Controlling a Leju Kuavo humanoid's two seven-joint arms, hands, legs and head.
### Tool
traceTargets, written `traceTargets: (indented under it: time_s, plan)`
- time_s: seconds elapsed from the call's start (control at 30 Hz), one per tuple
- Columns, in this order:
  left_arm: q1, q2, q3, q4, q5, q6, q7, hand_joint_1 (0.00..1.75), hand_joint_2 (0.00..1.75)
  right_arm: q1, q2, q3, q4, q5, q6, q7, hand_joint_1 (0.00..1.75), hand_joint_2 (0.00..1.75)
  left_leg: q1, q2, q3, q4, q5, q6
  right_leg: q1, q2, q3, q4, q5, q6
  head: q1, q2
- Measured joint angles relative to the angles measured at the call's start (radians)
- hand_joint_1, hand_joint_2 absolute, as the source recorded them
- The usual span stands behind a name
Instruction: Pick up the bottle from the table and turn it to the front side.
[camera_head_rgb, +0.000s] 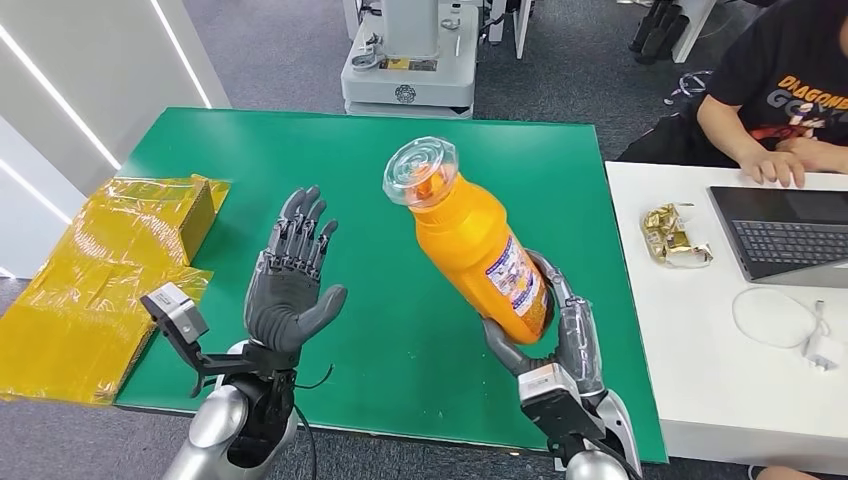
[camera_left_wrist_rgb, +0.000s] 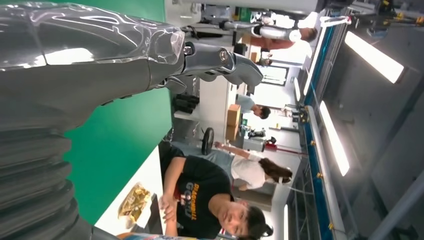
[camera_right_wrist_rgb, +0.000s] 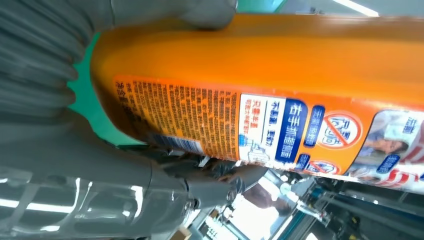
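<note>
The right hand (camera_head_rgb: 545, 325) grips the orange bottle (camera_head_rgb: 470, 240) around its lower body, fingers wrapped behind it and thumb (camera_right_wrist_rgb: 210, 12) pressed on the opposite side. The bottle is held clear above the green table (camera_head_rgb: 400, 330), over the near right part of the surface, tilted so that its clear cap (camera_head_rgb: 420, 170) leans toward the far left. The printed label (camera_head_rgb: 515, 280) faces the right edge; in the right wrist view the label (camera_right_wrist_rgb: 240, 127) lies against the fingers (camera_right_wrist_rgb: 220, 175).

The left hand (camera_head_rgb: 290, 280) holds nothing; fingers spread and extended, palm turned toward the bottle, well apart from it, above the near left part of the surface.

A yellow wrapped box (camera_head_rgb: 160, 220) sits at the left edge. On the white table (camera_head_rgb: 720, 390) beside the right edge lie gold wrappers (camera_head_rgb: 675, 235), a laptop (camera_head_rgb: 785, 235) and a white cable (camera_head_rgb: 785, 325); a person (camera_head_rgb: 785, 85) sits there.
</note>
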Motion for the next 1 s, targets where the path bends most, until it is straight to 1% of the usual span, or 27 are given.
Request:
traceTargets:
  time_s: [0.13, 0.3, 0.4, 0.63, 0.8, 0.9, 1.0]
  plan:
    - [-0.010, -0.002, -0.011, 0.001, 0.005, -0.014, 0.007, 0.00, 1.75, 0.004, 0.003, 0.001, -0.018, 0.030, 0.035, 0.003, 1.75, 1.75, 0.000, 0.000, 0.000, 0.000, 0.000, 0.000, 0.000, 0.000, 0.000, 0.000, 0.000, 0.000, 0.000, 0.000]
    - [-0.027, -0.012, -0.024, 0.004, 0.012, -0.027, 0.021, 0.00, 1.75, 0.012, 0.007, 0.005, -0.049, 0.059, 0.122, 0.008, 1.75, 1.75, 0.000, 0.000, 0.000, 0.000, 0.000, 0.000, 0.000, 0.000, 0.000, 0.000, 0.000, 0.000, 0.000, 0.000]
    - [-0.032, -0.018, -0.027, 0.005, 0.012, -0.035, 0.027, 0.00, 1.75, 0.015, 0.007, 0.012, -0.060, 0.068, 0.163, 0.028, 1.75, 1.75, 0.000, 0.000, 0.000, 0.000, 0.000, 0.000, 0.000, 0.000, 0.000, 0.000, 0.000, 0.000, 0.000, 0.000]
    - [-0.050, -0.028, -0.029, 0.012, 0.011, -0.047, 0.035, 0.00, 1.75, 0.023, 0.007, 0.020, -0.062, 0.077, 0.204, 0.061, 1.75, 1.75, 0.000, 0.001, 0.000, 0.000, 0.000, 0.000, 0.000, 0.000, 0.000, 0.000, 0.000, 0.000, 0.000, 0.000]
    - [-0.055, -0.028, -0.029, 0.015, 0.013, -0.046, 0.037, 0.00, 1.75, 0.020, 0.007, 0.022, -0.057, 0.055, 0.244, 0.070, 1.75, 1.75, 0.000, 0.001, 0.000, 0.000, 0.000, 0.000, 0.000, 0.000, 0.000, 0.000, 0.000, 0.000, 0.000, 0.000]
    - [-0.058, -0.026, -0.029, 0.018, 0.020, -0.034, 0.033, 0.00, 1.75, 0.016, 0.007, 0.023, -0.049, 0.041, 0.257, 0.080, 1.75, 1.75, 0.000, 0.001, 0.000, 0.000, 0.000, 0.000, 0.000, 0.000, 0.000, 0.000, 0.000, 0.000, 0.000, 0.000]
    - [-0.065, -0.018, -0.029, 0.023, 0.036, -0.012, 0.017, 0.00, 1.75, 0.013, 0.007, 0.025, -0.039, 0.031, 0.268, 0.108, 1.75, 1.75, 0.000, 0.000, 0.000, 0.000, 0.000, 0.000, 0.000, 0.000, 0.000, 0.000, 0.000, 0.000, 0.000, 0.000]
